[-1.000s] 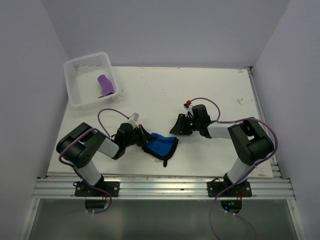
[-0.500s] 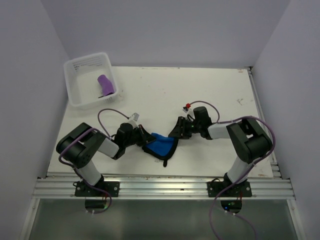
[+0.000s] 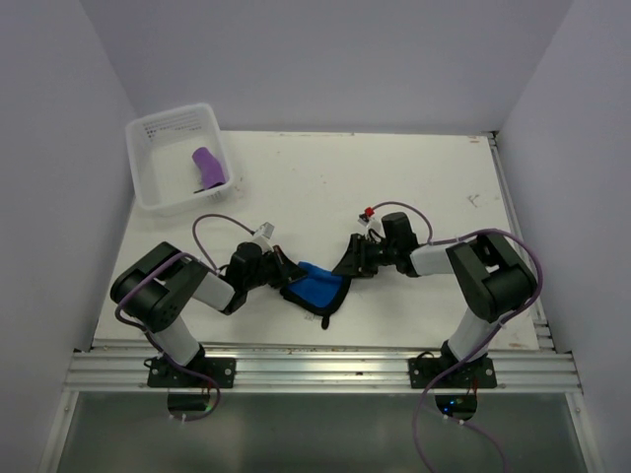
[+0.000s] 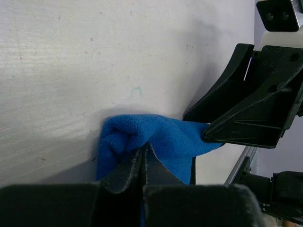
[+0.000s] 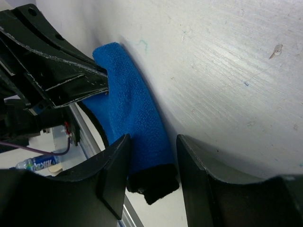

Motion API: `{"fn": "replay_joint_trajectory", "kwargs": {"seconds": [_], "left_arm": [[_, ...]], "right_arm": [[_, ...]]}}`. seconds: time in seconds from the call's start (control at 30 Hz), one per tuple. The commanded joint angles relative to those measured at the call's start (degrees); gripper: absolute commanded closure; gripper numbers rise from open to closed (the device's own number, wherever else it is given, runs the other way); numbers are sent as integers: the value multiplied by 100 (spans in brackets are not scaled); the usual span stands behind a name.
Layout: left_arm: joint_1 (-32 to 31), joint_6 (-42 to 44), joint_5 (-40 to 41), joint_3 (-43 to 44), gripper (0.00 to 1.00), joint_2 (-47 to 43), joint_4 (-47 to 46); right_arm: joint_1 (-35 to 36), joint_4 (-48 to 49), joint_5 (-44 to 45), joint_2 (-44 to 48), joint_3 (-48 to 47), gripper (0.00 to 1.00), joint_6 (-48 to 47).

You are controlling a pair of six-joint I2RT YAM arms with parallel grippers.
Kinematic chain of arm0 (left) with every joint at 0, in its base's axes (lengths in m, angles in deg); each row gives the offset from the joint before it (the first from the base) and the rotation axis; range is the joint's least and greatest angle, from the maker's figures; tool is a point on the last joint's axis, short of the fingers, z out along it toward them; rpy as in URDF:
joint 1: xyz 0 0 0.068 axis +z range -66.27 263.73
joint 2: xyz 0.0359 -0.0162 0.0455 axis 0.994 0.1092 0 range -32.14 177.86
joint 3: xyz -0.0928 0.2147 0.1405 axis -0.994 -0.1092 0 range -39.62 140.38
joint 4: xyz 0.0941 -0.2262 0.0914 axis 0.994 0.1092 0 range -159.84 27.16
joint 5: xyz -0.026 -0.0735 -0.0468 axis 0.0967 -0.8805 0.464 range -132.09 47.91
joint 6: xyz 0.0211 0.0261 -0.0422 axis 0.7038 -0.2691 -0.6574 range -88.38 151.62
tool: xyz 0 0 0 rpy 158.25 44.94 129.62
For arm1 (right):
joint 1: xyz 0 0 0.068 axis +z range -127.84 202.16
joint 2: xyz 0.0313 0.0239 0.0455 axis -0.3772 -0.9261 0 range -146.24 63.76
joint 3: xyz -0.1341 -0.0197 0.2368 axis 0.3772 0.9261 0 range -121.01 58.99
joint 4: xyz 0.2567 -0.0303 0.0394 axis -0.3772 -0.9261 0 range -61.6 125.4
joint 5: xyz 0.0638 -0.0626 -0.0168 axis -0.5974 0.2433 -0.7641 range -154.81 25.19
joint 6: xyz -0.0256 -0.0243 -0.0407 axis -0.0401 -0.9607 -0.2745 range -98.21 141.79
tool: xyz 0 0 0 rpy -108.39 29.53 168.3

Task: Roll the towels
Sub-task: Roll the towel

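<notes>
One purple towel (image 3: pixel 207 168) lies rolled in the tub (image 3: pixel 148 182), upper left. Lower centre, the blue towel (image 3: pixel 320 288): left gripper (image 3: pixel 284 276) clenched on its edge, right gripper (image 3: pixel 347 264) spread astride the far end. Next, I reckon: pinch, then roll.

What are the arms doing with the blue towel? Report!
Left gripper shut on bright blue fleece towel. Right gripper open, jaws straddling its other end. Rolled purple towel in clear plastic tub; nothing blocking.
</notes>
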Motion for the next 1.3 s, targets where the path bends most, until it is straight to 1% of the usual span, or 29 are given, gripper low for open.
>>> {"fn": "replay_joint_trajectory", "kwargs": {"seconds": [0.0,0.13,0.4,0.57,0.7,0.83,0.93,1.07,1.1,1.27], "left_arm": [[35,294,386,-110,100,32,720],[35,294,395,-92,100,33,737],[35,303,412,-66,100,-12,790],[43,312,430,-39,100,-29,834],[35,312,439,-13,100,-47,869],[35,321,430,5,100,-73,904],[43,347,430,5,100,-99,940],[61,435,395,40,100,-108,1045],[96,444,377,31,100,-108,1054],[211,654,280,180,100,-231,1282]], "right_arm": [[-8,-479,-16,-80,146,52,-296],[-8,-646,71,-2,242,52,-620],[36,-848,238,-27,304,52,-859],[308,-1050,405,-71,190,52,-991],[615,-1305,738,-80,41,52,-1087],[783,-1446,1081,-10,41,55,-1131],[783,-1516,1310,69,111,60,-1166],[792,-1674,1582,227,120,74,-1263],[809,-1666,1609,332,146,75,-1298],[1248,-1745,2197,833,217,90,-1456]]}}
